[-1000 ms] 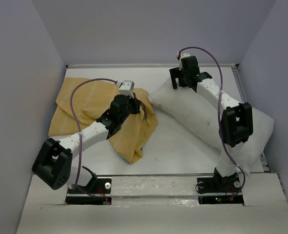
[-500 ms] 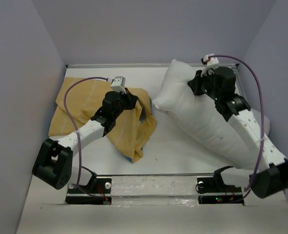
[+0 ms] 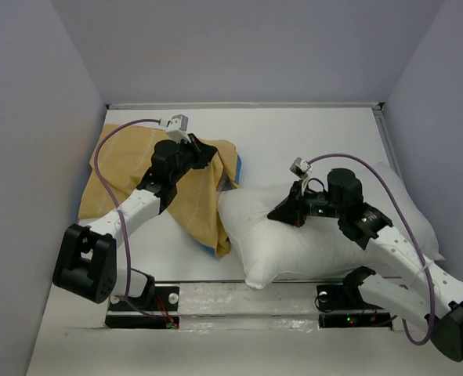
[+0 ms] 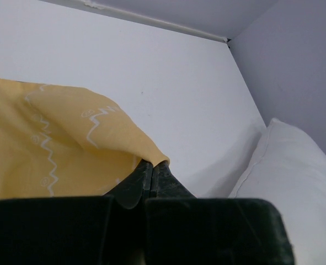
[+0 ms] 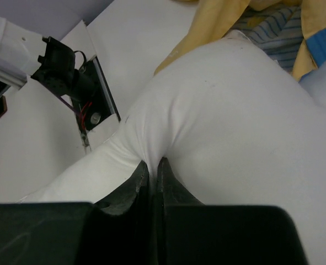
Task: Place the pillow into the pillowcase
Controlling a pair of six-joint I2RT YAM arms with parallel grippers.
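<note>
Top view, near edge: the two arm bases [image 3: 141,299] bolted to the surface [image 3: 294,133]; just beyond them, on the right half, the pillow [image 3: 294,254] lies white and plump, its long axis running left to right, its left end touching the lower right edge of the pillowcase [image 3: 129,168]; the right arm [image 3: 388,243] bends over the pillow, and the right jaws are closed to a slit on a raised fold of its white fabric; the right wrist view shows the pillow [image 5: 234,110] pinched where the two dark fingertips [image 5: 140,176] meet; beyond that fold lies the pillowcase [image 5: 218,16], yellow outside with a striped lining and a blue patch; farther back and to the left, the pillowcase lies crumpled, mustard side up, with blue showing at its right and near edges; the left arm [image 3: 137,207] reaches across it, and the left jaws are fully closed on a yellow edge of the pillowcase [image 4: 47,138], held up; the pillow [image 4: 295,176] appears at the right of the left wrist view, apart from those jaws; pale walls [image 3: 239,47] close the scene at the back and sides
</note>
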